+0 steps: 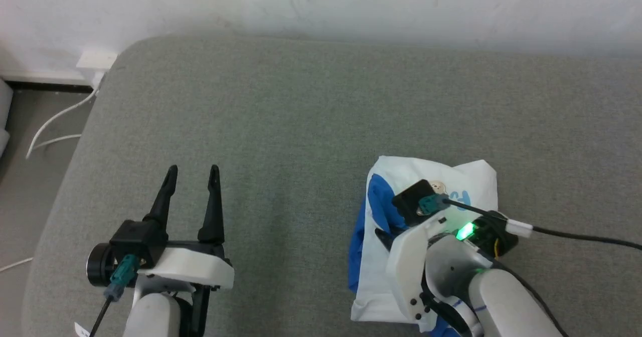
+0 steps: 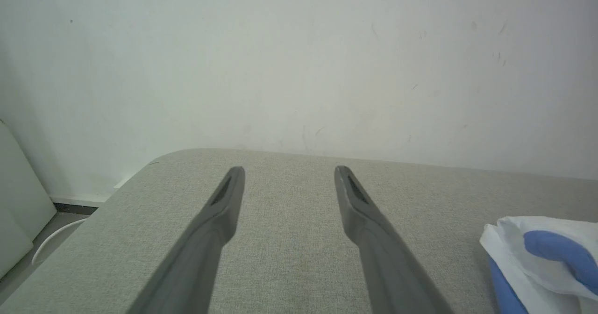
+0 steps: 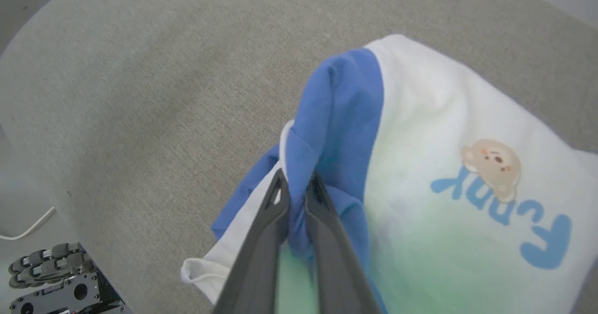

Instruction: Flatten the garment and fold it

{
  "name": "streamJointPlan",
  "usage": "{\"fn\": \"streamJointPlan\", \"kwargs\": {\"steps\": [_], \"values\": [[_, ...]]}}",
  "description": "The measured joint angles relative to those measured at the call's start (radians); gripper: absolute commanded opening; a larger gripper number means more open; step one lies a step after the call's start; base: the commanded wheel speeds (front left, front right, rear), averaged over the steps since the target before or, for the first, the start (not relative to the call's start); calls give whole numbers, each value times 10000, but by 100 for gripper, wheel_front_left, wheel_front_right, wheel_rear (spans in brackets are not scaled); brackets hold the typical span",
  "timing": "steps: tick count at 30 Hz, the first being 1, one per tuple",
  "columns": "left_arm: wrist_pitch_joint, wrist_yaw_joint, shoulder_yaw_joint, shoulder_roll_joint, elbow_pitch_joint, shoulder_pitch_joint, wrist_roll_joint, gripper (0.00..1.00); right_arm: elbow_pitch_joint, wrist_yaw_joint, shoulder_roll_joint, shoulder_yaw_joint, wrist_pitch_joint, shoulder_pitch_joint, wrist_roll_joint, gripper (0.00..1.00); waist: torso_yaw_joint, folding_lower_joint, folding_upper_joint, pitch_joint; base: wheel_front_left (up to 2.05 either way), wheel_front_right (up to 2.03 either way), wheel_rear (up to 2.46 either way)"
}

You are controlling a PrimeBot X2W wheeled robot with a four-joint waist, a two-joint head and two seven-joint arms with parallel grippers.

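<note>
— Grey padded surface (image 1: 311, 101) against a white wall (image 1: 351, 1), seen from the head. What sits on it?
— The garment (image 1: 476, 176), bunched in a heap near the right front edge, white with blue folds on its left side. The right arm (image 1: 501, 297) leans over it. The left gripper (image 1: 193, 169) hovers at the lower left, well apart from the cloth, its 2 fingers spread and holding nothing.
— And the left wrist view?
— Those 2 fingers stand wide apart above bare grey fabric. The garment's edge peeks in at the lower right.
— Right wrist view?
— The right gripper (image 3: 296, 183) is clenched on a blue fold of the garment, which is pinched between its 2 dark fingers and stands up in a ridge. White cloth with a bear print (image 3: 493, 167) and blue letters (image 3: 542, 239) lies just beside it, to the right.
</note>
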Motion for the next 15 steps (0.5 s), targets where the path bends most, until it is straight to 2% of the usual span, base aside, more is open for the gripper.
{"fn": "streamJointPlan", "kwargs": {"steps": [4, 5, 6, 7, 11, 15], "values": [[0, 0, 19, -17, 4, -83, -2, 100, 1206, 0, 2, 318, -142, -508, 422, 0, 131, 1, 0, 217, 0, 0, 0], [0, 0, 21, -23, 6, -94, -2, 100, 1430, 0, 0, 364, -146, -604, 502, 28, 150, 0, 0, 264, 0, 0, 0], [0, 0, 21, -27, 12, -109, -2, 100, 1622, 0, 0, 401, -146, -673, 681, 74, 167, 1, 0, 302, 0, 0, 0], [0, 0, 21, -29, 15, -135, -2, 100, 1793, 0, -4, 458, -140, -732, 809, 100, 180, 1, 0, 330, 0, 0, 0], [0, 2, 23, -33, 19, -172, -2, 100, 1964, 0, 8, 642, -232, -797, 1429, 100, 128, 1, 0, 314, 0, 0, 0], [0, 0, 33, -40, 59, -172, -2, 100, 1179, 0, -6, 433, -1122, -755, 2387, 100, -8, 1, 0, 159, 0, 0, 0]]}}
